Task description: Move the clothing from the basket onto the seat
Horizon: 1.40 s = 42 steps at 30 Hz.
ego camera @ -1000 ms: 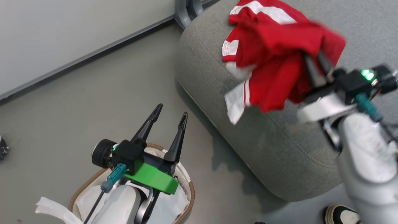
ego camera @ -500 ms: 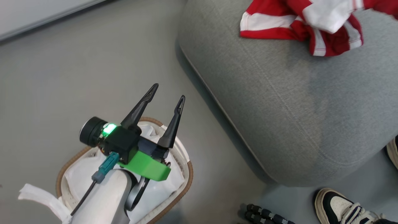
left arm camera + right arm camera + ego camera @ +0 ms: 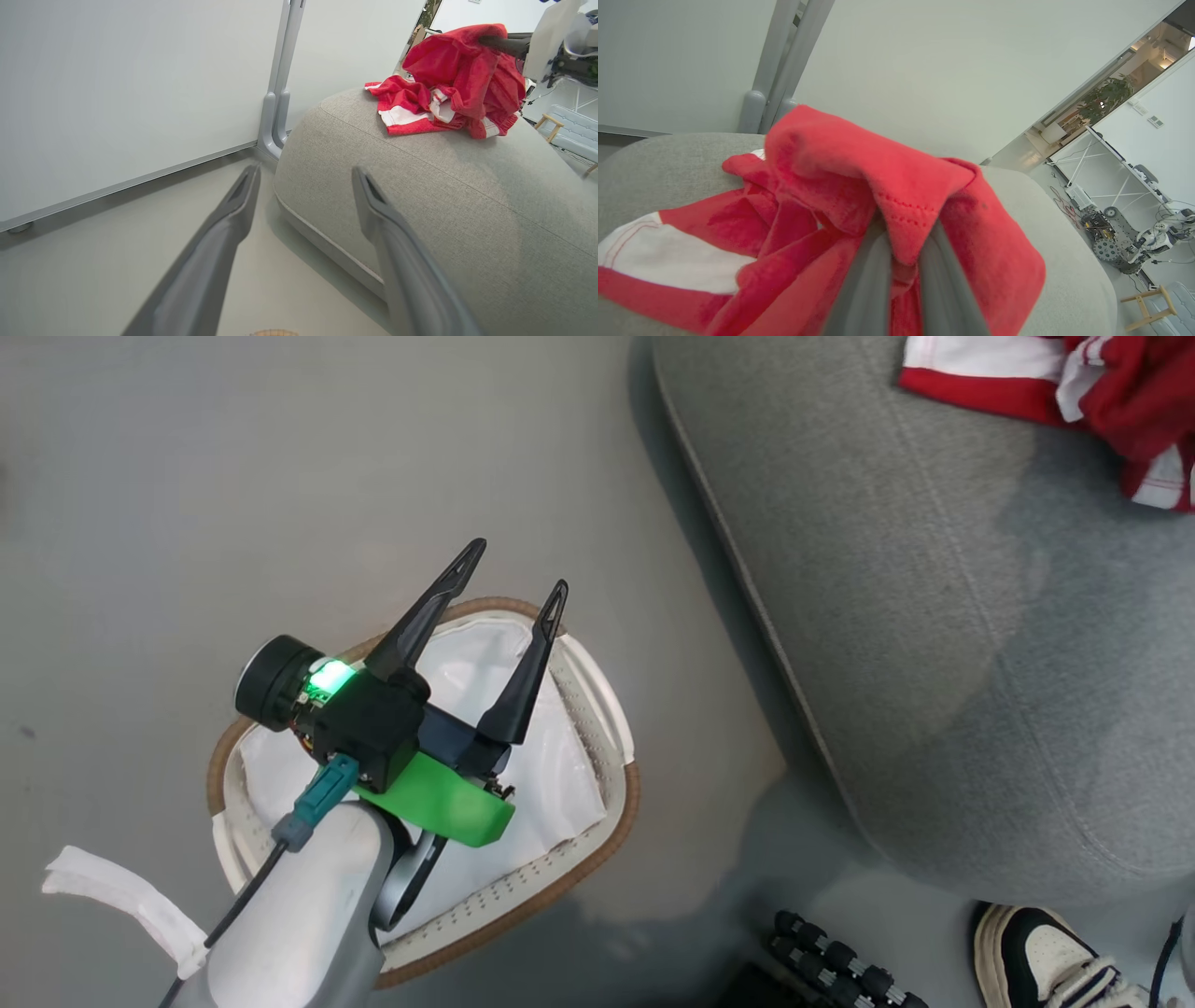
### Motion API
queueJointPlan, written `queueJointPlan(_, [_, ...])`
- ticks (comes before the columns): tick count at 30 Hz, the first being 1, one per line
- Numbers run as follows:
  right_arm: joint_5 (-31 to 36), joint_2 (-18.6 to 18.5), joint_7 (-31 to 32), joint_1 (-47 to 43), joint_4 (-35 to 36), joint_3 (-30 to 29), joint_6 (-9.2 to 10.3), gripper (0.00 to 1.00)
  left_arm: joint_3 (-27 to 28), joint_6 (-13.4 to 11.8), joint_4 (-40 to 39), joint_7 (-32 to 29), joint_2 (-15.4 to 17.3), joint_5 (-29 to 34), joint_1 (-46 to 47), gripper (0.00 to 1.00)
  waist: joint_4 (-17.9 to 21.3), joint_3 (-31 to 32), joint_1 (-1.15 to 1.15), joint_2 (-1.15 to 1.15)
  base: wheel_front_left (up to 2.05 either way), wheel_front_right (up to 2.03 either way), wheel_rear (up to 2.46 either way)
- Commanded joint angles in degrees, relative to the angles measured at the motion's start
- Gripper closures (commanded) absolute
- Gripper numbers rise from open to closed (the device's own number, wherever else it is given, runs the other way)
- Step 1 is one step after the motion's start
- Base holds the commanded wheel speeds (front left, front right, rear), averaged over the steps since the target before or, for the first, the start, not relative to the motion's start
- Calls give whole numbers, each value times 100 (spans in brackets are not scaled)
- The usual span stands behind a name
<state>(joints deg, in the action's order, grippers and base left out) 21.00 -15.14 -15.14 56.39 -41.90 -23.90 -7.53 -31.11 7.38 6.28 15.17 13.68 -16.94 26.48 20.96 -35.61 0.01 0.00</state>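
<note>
The right gripper (image 3: 903,252) was clenched on a fold of the plain red garment (image 3: 896,186), its two grey fingers (image 3: 868,289) pinched close together with the cloth draped over their tips. From that grip the fabric hung down onto the banded garment (image 3: 668,256), which lay crumpled on the grey seat (image 3: 644,158) at about 8 o'clock from the fingers in the right wrist view. The left gripper (image 3: 518,569) was released, its fingers spread and holding nothing, poised above the basket (image 3: 523,887) and its white liner (image 3: 467,663). In the head view the seat spread from 1 to 4 o'clock of that gripper. The clothing (image 3: 1148,392) lay on it at 2 o'clock, well apart from the basket. A shoe (image 3: 1036,952) stood on the floor (image 3: 187,476) at 4 o'clock, just beside the seat's rounded edge.
</note>
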Motion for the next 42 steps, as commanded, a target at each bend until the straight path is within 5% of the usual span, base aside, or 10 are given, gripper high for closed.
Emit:
queueJointPlan(1, [106,27,1,-160,-59,-174,8,95,7,17,48,-4,11,-10,97,0,-240,-177,-1,0,0,0,0])
queueJointPlan(3, [202,93,1,-278,-72,-398,8,49,19,17,92,-4,-26,-29,85,0,-272,-121,-1,0,0,0,0])
queueJointPlan(4, [231,131,1,-340,-67,-484,8,4,42,17,119,-4,-44,-44,71,0,-283,-85,-1,0,0,0,0])
queueJointPlan(5, [261,177,1,-422,-57,-590,8,0,62,17,154,-4,-62,-43,48,0,-291,-36,-1,0,0,0,0])
queueJointPlan(18, [57,621,0,-1778,553,-675,8,0,402,18,437,-4,-320,29,-292,0,-445,674,-1,0,0,0,0])
queueJointPlan(42, [-1787,1210,0,-3204,1892,1958,8,0,2230,17,1038,-5,-982,535,-1299,0,-1722,2077,-1,0,0,0,0])
